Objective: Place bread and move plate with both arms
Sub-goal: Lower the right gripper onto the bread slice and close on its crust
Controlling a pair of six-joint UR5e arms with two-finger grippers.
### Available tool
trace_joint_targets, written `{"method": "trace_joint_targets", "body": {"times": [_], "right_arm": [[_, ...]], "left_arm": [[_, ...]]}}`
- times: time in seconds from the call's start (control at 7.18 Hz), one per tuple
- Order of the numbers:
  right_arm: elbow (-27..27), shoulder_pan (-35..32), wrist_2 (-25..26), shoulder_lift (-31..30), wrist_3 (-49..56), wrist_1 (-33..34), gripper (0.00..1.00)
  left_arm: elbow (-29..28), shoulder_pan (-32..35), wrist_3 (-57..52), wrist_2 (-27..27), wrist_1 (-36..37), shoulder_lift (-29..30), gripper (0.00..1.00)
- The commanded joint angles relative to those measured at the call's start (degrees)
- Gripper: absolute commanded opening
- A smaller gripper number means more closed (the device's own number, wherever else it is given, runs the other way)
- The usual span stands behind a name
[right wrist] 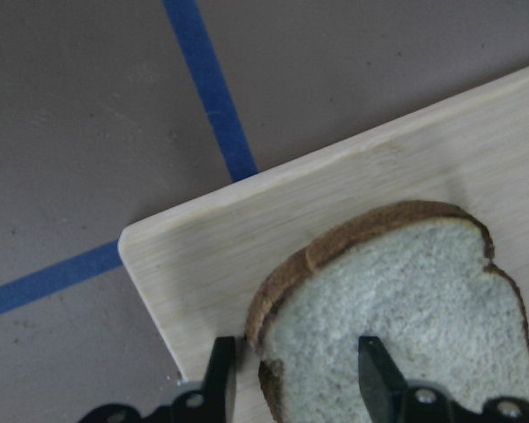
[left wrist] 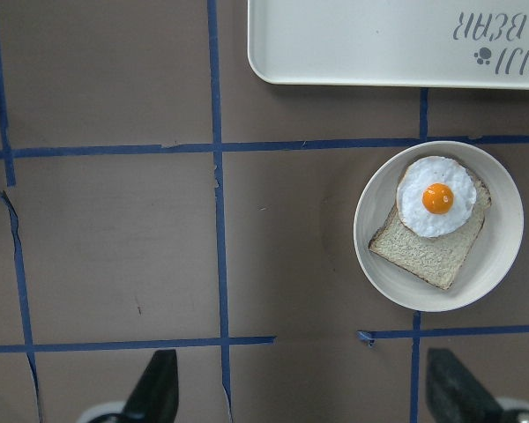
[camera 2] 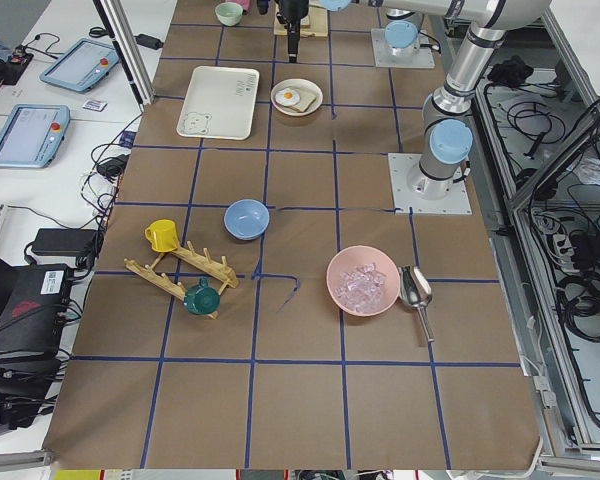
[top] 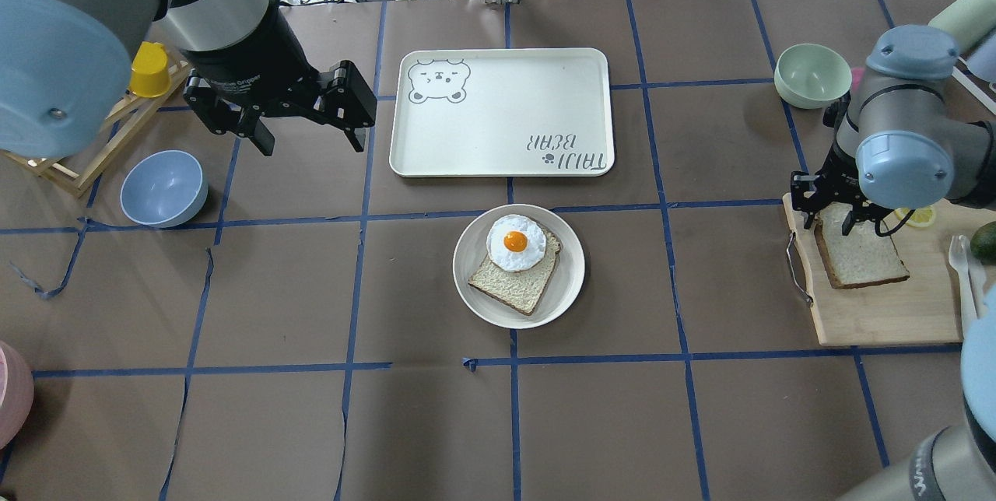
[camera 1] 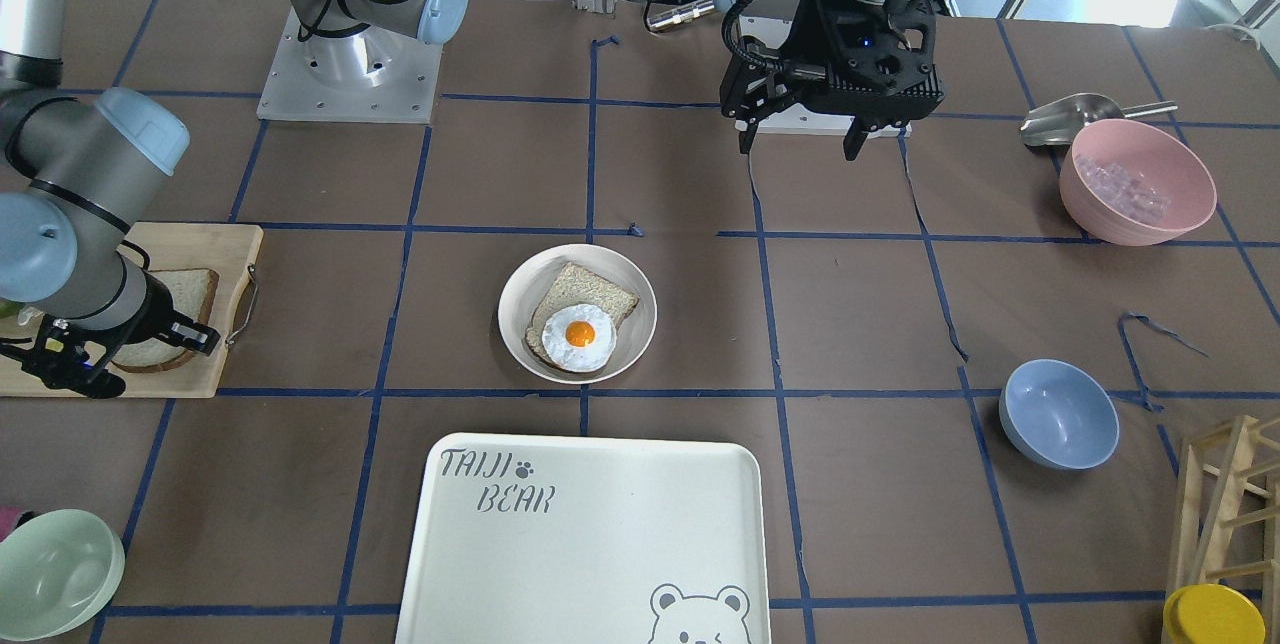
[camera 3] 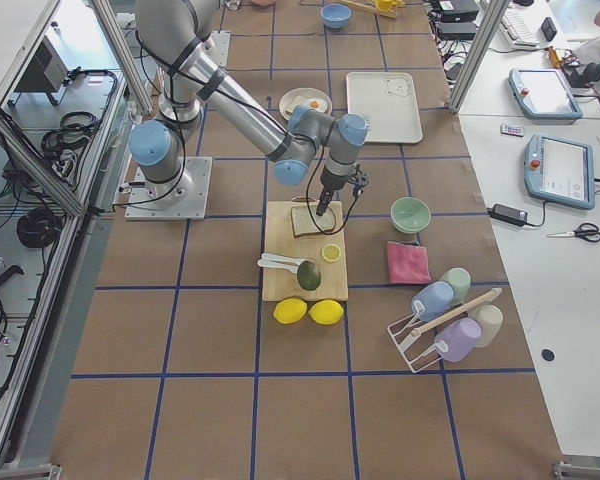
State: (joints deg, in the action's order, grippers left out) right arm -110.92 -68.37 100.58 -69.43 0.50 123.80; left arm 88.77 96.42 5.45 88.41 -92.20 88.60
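Observation:
The bread (top: pixel 864 256) lies flat on a wooden cutting board (top: pixel 879 314) at the table's right end. My right gripper (top: pixel 834 225) is low over its far edge. In the right wrist view the gripper (right wrist: pixel 297 379) is open, one finger beside the crust and one over the bread's face (right wrist: pixel 406 291). The plate (top: pixel 572 283) sits at the table's middle and holds a darker slice with a fried egg (top: pixel 514 241). My left gripper (top: pixel 307 139) is open and empty, hovering high over the left half; its wrist view shows the plate (left wrist: pixel 502 256) to the right.
The "TAIJI BEAR" tray (top: pixel 498 112) lies just beyond the plate. A green bowl (top: pixel 813 75) stands beyond the cutting board. A blue bowl (top: pixel 163 187) and a wooden rack with a yellow cup (top: pixel 149 69) are at the left. A pink bowl (camera 1: pixel 1137 182) sits near the left arm's base.

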Motion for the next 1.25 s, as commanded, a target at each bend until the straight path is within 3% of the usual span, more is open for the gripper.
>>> {"method": "trace_joint_targets", "body": {"times": [0.0,0.14,0.42,0.84,1.11], "right_arm": [[0.2,0.8,-0.2,0.3,-0.8,0.1,0.06],[0.3,0.8,-0.1,0.0,-1.7,-0.5,0.0],[0.4,0.8,-0.1,-0.9,-1.9,-3.0,0.0],[7.9,0.0,-1.0,-3.1,-4.5,-18.0,0.0],[7.8,0.0,-0.6,-2.6,-3.6,-17.8,0.0]], "left_arm": [[0.0,0.0,0.0,0.0,0.0,0.0,1.0],[0.0,0.0,0.0,0.0,0.0,0.0,1.0],[0.0,0.0,0.0,-0.1,0.0,0.0,1.0],[-0.1,0.0,0.0,0.0,0.0,0.0,1.0],[-0.1,0.0,0.0,0.0,0.0,0.0,1.0]]}}
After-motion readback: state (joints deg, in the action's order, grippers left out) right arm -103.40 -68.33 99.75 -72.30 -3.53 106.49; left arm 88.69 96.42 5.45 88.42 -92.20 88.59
